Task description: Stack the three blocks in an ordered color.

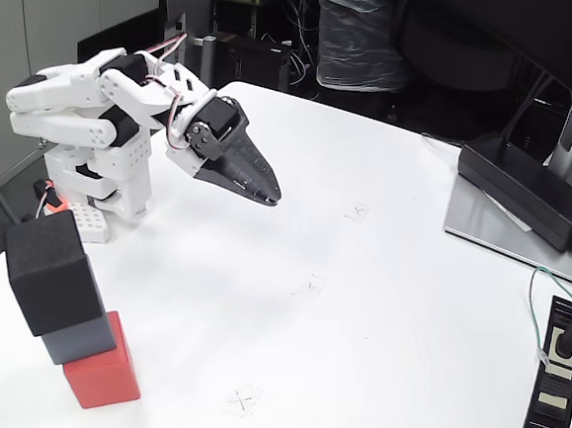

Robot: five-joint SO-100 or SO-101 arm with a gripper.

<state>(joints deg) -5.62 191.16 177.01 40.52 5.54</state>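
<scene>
Black block (52, 271) sits on grey block (82, 341), which sits on red block (103, 375), on the counter (358, 309). Jaws of the gripper (269, 196) clenched, empty.

White table (377, 310) w/ white arm (85, 119) folded at upper left, dark gripper (270, 197) pointing down-right, jaws together, nothing held, 3-cube stack at lower left: red block (105, 375) at bottom, grey block (83, 338) mid, black block (54, 270) on top, black power adapter (526, 188) far right.
</scene>
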